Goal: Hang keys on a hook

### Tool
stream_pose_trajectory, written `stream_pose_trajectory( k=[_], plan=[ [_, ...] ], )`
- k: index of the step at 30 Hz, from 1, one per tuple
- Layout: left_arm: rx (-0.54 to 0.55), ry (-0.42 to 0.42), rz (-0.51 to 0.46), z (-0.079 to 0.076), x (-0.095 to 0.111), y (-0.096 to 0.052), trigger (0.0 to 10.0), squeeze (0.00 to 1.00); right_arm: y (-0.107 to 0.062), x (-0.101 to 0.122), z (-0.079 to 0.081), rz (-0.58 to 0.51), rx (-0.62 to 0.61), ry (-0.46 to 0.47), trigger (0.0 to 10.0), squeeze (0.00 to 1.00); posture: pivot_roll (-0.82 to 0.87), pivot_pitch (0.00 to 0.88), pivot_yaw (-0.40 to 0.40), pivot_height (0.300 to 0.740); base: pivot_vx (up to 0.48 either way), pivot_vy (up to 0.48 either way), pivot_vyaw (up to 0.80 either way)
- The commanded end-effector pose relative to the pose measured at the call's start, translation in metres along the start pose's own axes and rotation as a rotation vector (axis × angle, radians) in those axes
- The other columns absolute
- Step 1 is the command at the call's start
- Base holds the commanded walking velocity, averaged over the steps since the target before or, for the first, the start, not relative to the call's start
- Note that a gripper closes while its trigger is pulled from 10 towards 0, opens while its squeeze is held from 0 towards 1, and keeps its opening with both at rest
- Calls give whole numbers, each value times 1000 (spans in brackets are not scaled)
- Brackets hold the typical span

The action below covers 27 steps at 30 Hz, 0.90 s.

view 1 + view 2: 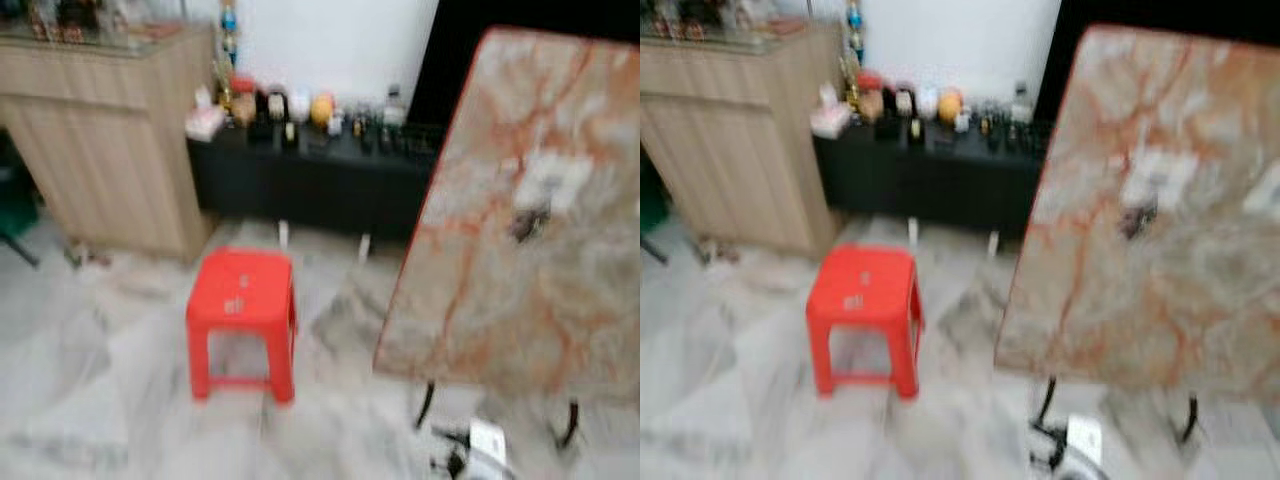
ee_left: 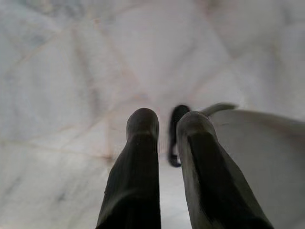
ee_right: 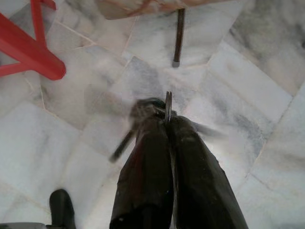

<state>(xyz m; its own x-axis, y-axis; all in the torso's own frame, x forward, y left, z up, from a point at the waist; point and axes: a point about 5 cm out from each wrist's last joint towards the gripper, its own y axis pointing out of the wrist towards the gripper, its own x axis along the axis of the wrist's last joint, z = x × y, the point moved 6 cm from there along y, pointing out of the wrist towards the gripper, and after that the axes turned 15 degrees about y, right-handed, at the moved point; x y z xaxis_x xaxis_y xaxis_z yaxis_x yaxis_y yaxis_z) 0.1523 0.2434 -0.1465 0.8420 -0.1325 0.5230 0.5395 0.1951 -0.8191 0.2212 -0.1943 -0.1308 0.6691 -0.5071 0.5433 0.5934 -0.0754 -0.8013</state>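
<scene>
Head views blurred. Red plastic stool (image 1: 241,318) stands on the pale marble floor (image 1: 90,400), near the middle. To its right a marble-pattern board (image 1: 520,230) with a red edge stands upright on thin black legs; a small dark item and a white patch are on its face, too blurred to identify. Behind the stool a low black cabinet (image 1: 300,180) runs along the white wall, its top crowded with small bottles and ornaments. A light wooden cabinet (image 1: 110,140) stands at the left.

Right pincer (image 3: 167,119) hangs over the floor, fingers pressed together on the keys (image 3: 143,112): a metal ring sticks up between the fingertips, the rest of the bunch dangles just beyond them, motion-blurred. In the right wrist view a leg of the stool and one board leg are beyond it.

Left pincer (image 2: 167,126) points down at the floor, fingers a narrow gap apart, nothing between them. A grey rounded part of the robot's body lies beside it.

No hook can be made out.
</scene>
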Motion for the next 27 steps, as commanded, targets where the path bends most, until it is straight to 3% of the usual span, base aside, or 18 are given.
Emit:
stream_pose_trajectory(
  k=[1,7,11,13,14,20,22,23,27],
  plan=[
    [-20,21,4,-11,2,1,10000,0,-1,1,-9,-8,-23,17,10000,0,191,0,-21,740,0,-480,0],
    [-19,54,-9,-10,12,4,10000,0,-2,-8,-6,3,-27,46,10000,0,178,0,9,740,0,-480,0],
    [-22,65,-22,-23,26,7,10000,0,0,-3,0,-10,-20,56,10000,0,177,0,9,740,0,-454,0],
    [-17,60,-16,-21,24,7,10000,0,0,2,0,-30,-23,57,10000,0,175,0,6,740,0,-214,0],
    [-10,50,-10,-15,19,5,10000,0,0,10,0,-57,-30,65,10000,0,173,0,1,740,0,0,0],
    [-8,32,-8,-18,16,5,10000,0,1,60,7,-218,-5,153,10000,0,166,0,-25,740,0,0,0],
    [-9,32,-8,-19,16,5,10000,0,1,62,7,-225,-2,156,10000,0,167,0,-33,740,0,0,0],
    [-7,25,-6,-20,16,5,10000,0,0,90,17,-299,46,163,10000,0,166,0,-43,740,0,0,0],
    [-7,14,-2,-23,16,4,10000,0,-8,137,36,-435,129,172,10000,0,167,0,-54,740,0,0,0]
  ],
)
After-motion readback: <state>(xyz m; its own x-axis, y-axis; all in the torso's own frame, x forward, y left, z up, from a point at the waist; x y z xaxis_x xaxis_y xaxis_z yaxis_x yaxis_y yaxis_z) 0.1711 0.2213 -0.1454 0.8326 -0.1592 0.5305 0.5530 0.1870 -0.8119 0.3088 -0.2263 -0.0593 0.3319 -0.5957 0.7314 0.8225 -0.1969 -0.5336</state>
